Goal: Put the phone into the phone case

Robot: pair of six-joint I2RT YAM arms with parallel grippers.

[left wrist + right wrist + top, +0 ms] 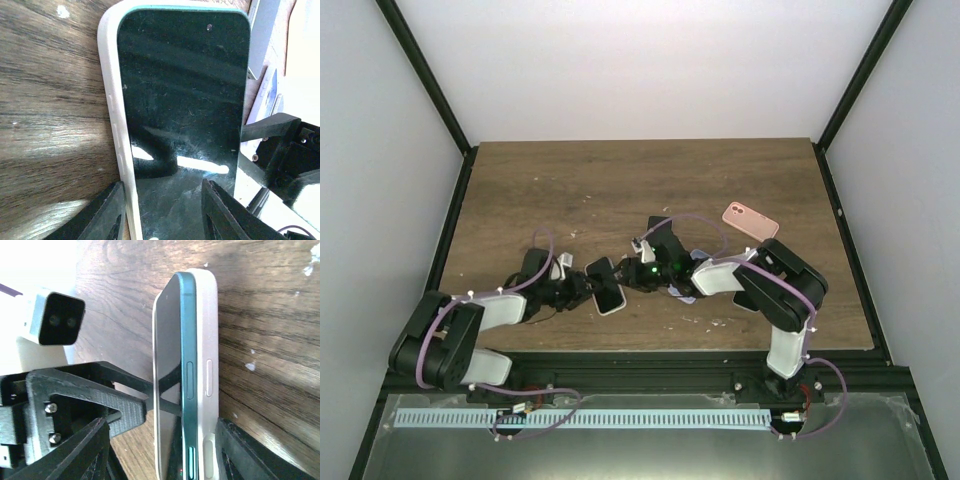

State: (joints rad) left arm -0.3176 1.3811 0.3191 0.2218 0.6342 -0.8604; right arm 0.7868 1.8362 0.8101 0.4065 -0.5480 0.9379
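Observation:
The phone (pixel 185 95), teal-edged with a black screen, lies face up in the white phone case (pixel 111 100) at mid-table (pixel 610 297). Its teal side (pixel 189 365) stands proud of the case (pixel 207 340) along that long edge. My left gripper (pixel 162 184) is at the phone's left long edge, jaws apart. One finger (pixel 107 215) is against the case's side and the other (pixel 225 215) is over the screen. My right gripper (pixel 161 421) straddles the other long edge. One finger (pixel 245 450) is against the case's back, the other (pixel 75 455) well off the screen.
A pink phone-shaped item (pixel 750 221) lies flat at the back right of the wooden table (pixel 570 180). Both arms meet at the table's middle, and the left wrist's camera block (pixel 55 320) sits close beside the right gripper.

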